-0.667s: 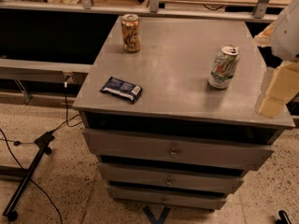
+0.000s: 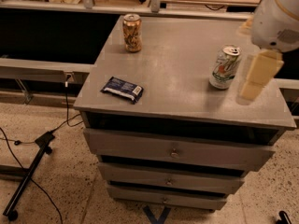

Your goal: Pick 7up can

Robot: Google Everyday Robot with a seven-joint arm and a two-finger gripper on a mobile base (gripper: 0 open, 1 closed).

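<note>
The 7up can (image 2: 224,67), silvery-white with green lettering and a silver top, stands upright on the right part of the grey cabinet top (image 2: 182,73). My gripper (image 2: 258,76), cream-coloured below a white arm housing, hangs just right of the can, slightly apart from it, well above the cabinet's right edge. It holds nothing that I can see.
An orange-gold patterned can (image 2: 132,32) stands at the back left of the top. A dark blue snack packet (image 2: 122,89) lies near the front left edge. The cabinet has three drawers (image 2: 174,151). A black stand and cables (image 2: 32,167) lie on the floor at left.
My gripper and arm have moved left, closer to the 7up can. The cans and the packet have not moved.
</note>
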